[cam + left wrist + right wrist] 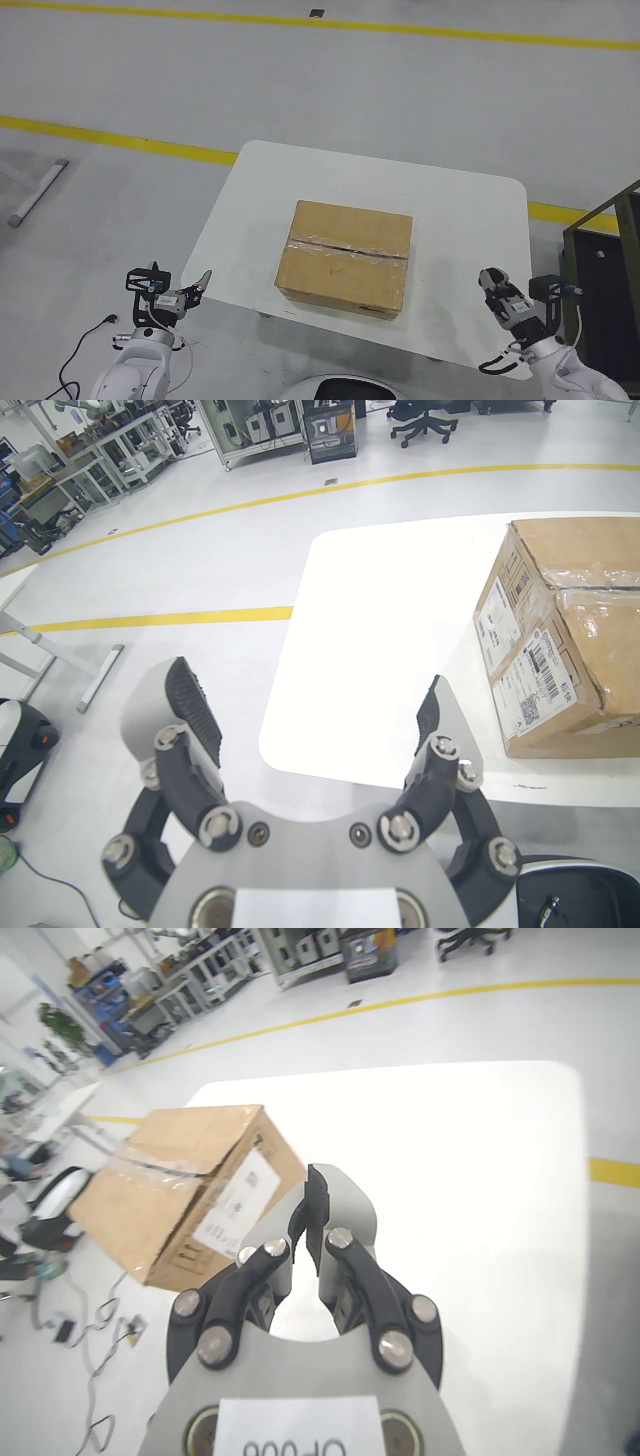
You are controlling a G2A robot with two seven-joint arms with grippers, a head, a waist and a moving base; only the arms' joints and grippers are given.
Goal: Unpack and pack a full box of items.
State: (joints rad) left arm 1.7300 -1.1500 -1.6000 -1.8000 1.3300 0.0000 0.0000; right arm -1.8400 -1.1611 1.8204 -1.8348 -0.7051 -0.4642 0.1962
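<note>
Between wide left jaws and closed right jaws, a taped cardboard box (345,255) on white table (460,210)

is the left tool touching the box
Apart. The top view shows the left tool by the table's edge, with a stretch of bare tabletop between it and the box.

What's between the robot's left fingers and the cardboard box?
Only bare white table lies between the left gripper and the box, as the left wrist view shows.
</note>
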